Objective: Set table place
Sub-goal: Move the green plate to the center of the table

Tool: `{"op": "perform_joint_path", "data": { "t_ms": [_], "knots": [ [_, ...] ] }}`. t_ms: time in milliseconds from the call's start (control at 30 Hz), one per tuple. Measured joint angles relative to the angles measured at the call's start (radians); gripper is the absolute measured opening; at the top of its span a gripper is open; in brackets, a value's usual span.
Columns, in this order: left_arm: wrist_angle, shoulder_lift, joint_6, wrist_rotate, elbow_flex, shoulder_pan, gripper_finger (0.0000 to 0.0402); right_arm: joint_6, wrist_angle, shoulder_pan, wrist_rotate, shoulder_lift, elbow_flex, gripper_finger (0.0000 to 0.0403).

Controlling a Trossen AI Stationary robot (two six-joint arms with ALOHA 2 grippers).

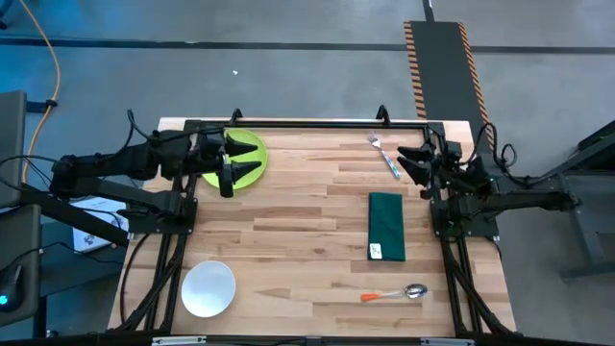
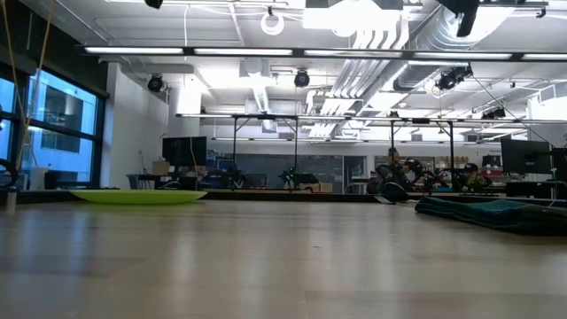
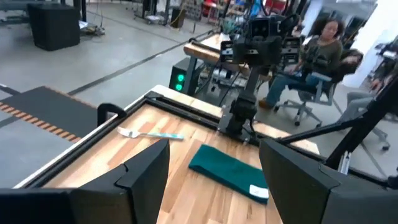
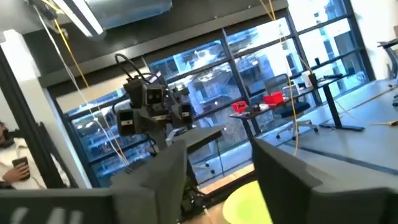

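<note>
The lime-green plate (image 1: 248,160) lies flat on the table (image 1: 307,240) at the far left; it also shows in the low view (image 2: 140,197) and the right wrist view (image 4: 245,202). My left gripper (image 1: 231,168) is open and empty, raised over the plate. My right gripper (image 1: 408,161) is open and empty at the far right, beside the fork (image 1: 384,154). The dark green napkin (image 1: 386,227) lies right of centre, the white bowl (image 1: 209,288) near left, the orange-handled spoon (image 1: 394,294) near right.
The table's black frame (image 1: 307,123) runs along the far edge. Arm bases stand at the left (image 1: 163,207) and right (image 1: 461,216) edges. Bare wood lies in the table's middle. A seated person (image 3: 314,59) shows beyond the table's right side.
</note>
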Motion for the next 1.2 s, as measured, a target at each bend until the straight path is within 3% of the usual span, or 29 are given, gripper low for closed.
{"op": "perform_joint_path", "data": {
  "t_ms": [167, 400, 1200],
  "knots": [
    [0.091, -0.020, -0.018, 0.004, -0.085, 0.001, 0.0237, -0.065, -0.127, 0.000, -0.003, 0.125, 0.129, 0.0216],
    [0.090, -0.021, -0.039, 0.010, -0.123, 0.000, 0.0237, -0.032, -0.190, 0.000, 0.008, 0.217, 0.193, 0.0220],
    [0.133, -0.017, -0.020, -0.015, -0.130, 0.000, 0.0237, 0.044, -0.231, 0.000, 0.045, 0.234, 0.193, 0.0220]
  ]
}}
